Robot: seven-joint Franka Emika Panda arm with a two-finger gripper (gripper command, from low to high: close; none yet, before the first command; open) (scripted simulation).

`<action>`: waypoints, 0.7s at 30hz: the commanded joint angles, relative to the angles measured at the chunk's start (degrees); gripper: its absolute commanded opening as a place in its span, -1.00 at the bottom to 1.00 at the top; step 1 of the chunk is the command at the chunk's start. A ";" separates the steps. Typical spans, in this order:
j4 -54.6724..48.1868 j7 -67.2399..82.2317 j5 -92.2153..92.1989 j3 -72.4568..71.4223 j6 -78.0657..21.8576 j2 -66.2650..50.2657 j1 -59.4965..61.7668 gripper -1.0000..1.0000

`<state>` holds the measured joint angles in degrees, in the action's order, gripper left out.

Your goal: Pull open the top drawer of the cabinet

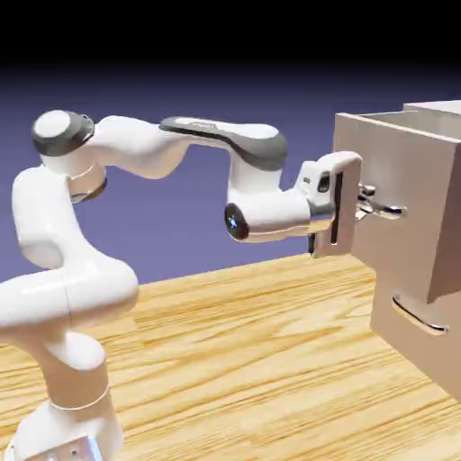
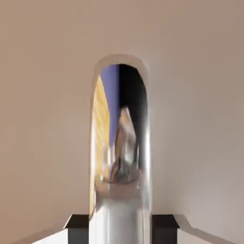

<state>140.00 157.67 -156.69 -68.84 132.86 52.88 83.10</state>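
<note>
Exterior view, left to right: my arm (image 1: 135, 153) is reaching level across the wooden table (image 1: 252, 360); my gripper (image 1: 367, 203) is clamping shut on the silver handle (image 1: 383, 212) of the top drawer (image 1: 396, 189) — already standing proud of the cabinet (image 1: 441, 252) at the right. I am judging slippage likeliest — a skewed pull could slide the smooth bar free. The lower drawer (image 1: 423, 311) is sitting closed; nothing is obstructing.

The exterior view stands beside the arm (image 1: 135, 162) and faces across the wooden table (image 1: 270, 360) toward the cabinet (image 1: 423, 225) at its right edge. The hand view sits on the hand, close against the top drawer (image 2: 43, 95), with its handle (image 2: 121, 143) in the middle. Both views share this handle.
</note>
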 commanded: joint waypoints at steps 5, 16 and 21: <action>-0.01 7.89 0.14 3.41 3.45 -7.82 -5.01 -1.00; 5.27 -3.01 1.35 3.21 -1.50 3.98 -3.83 -1.00; 10.46 -5.63 2.78 6.53 -3.03 8.17 -7.82 -1.00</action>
<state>150.49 151.93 -153.64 -62.29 129.85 61.05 75.31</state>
